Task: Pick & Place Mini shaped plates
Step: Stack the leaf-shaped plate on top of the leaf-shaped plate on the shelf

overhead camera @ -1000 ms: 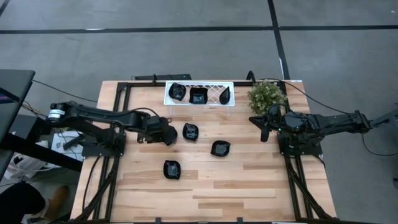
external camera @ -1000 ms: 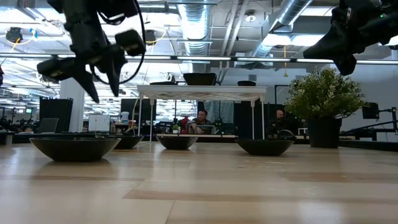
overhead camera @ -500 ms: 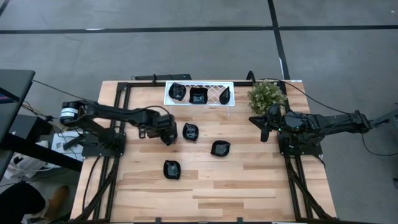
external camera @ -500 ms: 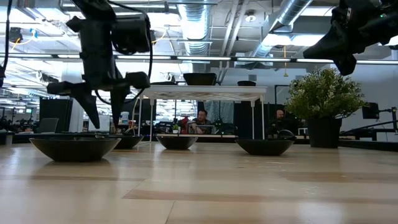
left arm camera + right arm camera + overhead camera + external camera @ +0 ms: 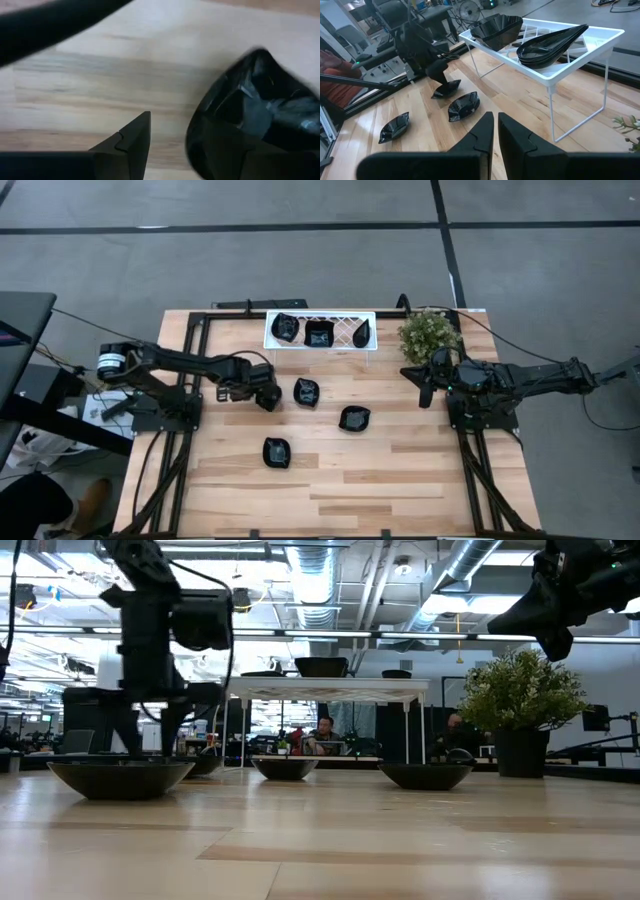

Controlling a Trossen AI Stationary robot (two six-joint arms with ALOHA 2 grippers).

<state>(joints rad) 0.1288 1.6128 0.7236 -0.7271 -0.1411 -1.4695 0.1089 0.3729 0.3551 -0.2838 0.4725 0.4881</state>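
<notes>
Four glossy black mini plates lie on the wooden table: one near the middle, one to its right, one to its left, and one nearer the front. Three stacks of plates sit in the white lattice tray at the far edge. My left gripper is open and points straight down at the rim of the plate left of the middle one, low over the table. My right gripper is shut and hangs raised at the table's right side, beside the green plant. My left gripper comes from above with its fingers pointing down at that plate's rim. One finger stands outside the rim over bare wood. The dark plate hides the other finger. I cannot tell whether either finger touches the plate.
The tray stands on thin white legs above the table. A black frame runs round the table's edges. The potted plant fills the far right corner. Bare wood spreads across the near half. People sit in the room beyond.
My left gripper has come down from a raised, tilted pose to point straight down, close to the table at the plate left of the middle one. Its fingers have stayed open. No plate has moved.
</notes>
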